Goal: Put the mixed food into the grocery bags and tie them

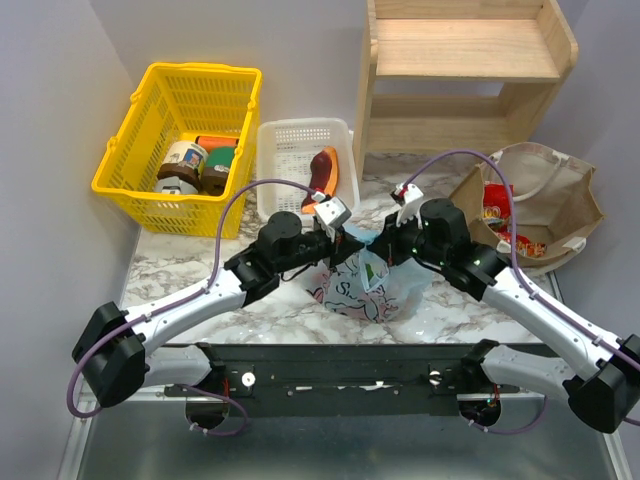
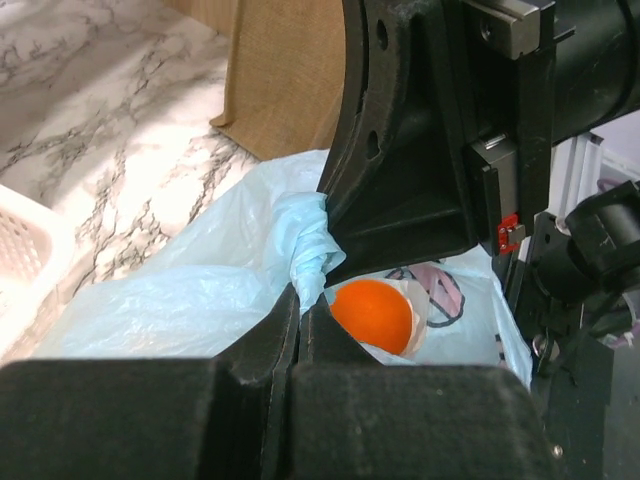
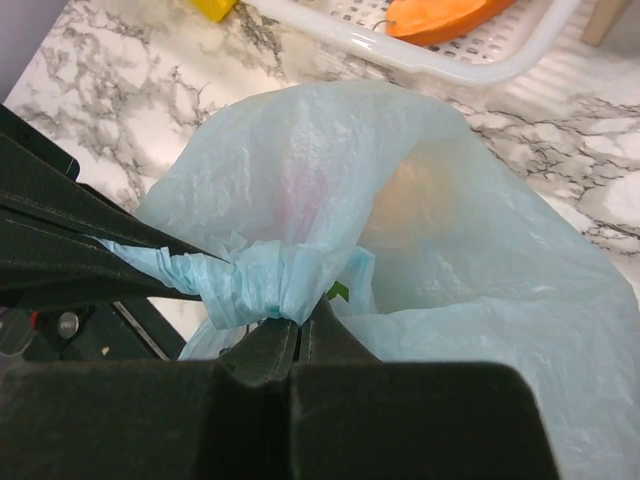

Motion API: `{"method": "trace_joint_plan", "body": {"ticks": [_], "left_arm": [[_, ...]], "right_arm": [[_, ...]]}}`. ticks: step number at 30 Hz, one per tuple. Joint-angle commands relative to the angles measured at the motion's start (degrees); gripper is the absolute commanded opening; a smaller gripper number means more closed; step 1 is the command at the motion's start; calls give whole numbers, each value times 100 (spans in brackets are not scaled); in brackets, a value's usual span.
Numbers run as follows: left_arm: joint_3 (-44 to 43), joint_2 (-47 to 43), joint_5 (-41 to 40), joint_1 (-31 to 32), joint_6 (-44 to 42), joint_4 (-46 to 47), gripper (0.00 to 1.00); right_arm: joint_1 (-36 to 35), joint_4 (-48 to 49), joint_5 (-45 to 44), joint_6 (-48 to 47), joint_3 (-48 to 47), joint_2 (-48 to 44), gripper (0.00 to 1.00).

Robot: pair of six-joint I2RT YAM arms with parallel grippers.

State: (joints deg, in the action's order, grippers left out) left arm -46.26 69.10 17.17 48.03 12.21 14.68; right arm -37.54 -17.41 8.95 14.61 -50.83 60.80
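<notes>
Centre of counter (image 1: 180, 268), between both arms: light-blue bag (image 1: 365, 285), orange fruit (image 2: 372, 315) inside. Left end effector (image 2: 303, 310) is clamped on twisted film at the bag mouth; right end effector (image 3: 300, 335) is clamped on gathered film just beside it. Bag body lies below both, neither arm nearer. Knotting likely needs the strands crossed.

Light-blue bag (image 3: 470, 250), neck bunched, in right end effector (image 3: 298, 342)

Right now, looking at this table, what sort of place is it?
Probably a robot test bench staged as a grocery packing counter: a left arm and right arm mounted on a marble-patterned table, a yellow shopping basket holding jars, and a light-blue bag holding an orange fruit.
</notes>
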Motion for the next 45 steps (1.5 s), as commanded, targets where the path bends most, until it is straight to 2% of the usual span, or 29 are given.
{"method": "trace_joint_plan", "body": {"ticks": [1, 3, 5, 6, 9, 11, 14, 17, 22, 27, 31, 35, 41, 45], "left_arm": [[240, -55, -626, 171, 80, 368, 0], [293, 15, -951, 233, 10, 448, 0], [319, 51, -1327, 259, -51, 518, 0], [328, 68, -1417, 259, -78, 553, 0], [407, 86, -1620, 259, -210, 712, 0], [442, 86, -1629, 268, -280, 817, 0], [513, 42, -1629, 295, -359, 949, 0], [609, -11, -1603, 312, -403, 1037, 0], [723, -116, -1673, 382, -640, 1116, 0], [767, -213, -2077, 505, -1000, 1099, 0], [829, -292, -2393, 611, -1186, 1186, 0], [970, -327, -2525, 620, -1405, 1406, 0], [1058, -283, -2578, 620, -1441, 1696, 0], [1172, -283, -2508, 620, -1362, 1995, 0]], "right_arm": [[159, 141, -1388, -134, 222, -200, 1], [151, 150, -1169, -160, 187, -182, 3], [159, 133, -931, -222, 170, -182, 10], [159, 80, -643, -222, 126, -208, 25], [159, -183, -168, -345, 12, -410, 58], [159, -446, 44, -397, -216, -664, 64], [168, -815, 99, -354, -699, -850, 65], [256, -1141, 37, -476, -1278, -649, 59], [834, -1177, 686, -854, -1825, 423, 48], [1134, -1353, 1545, -1696, -2221, 1407, 44], [1196, -1537, 2083, -2172, -2116, 1900, 40], [1196, -1092, 3129, -2673, -1484, 1717, 41], [1205, -870, 3903, -2858, -1097, 1576, 41], [1188, -247, 4526, -2692, -772, 1576, 43]]}}
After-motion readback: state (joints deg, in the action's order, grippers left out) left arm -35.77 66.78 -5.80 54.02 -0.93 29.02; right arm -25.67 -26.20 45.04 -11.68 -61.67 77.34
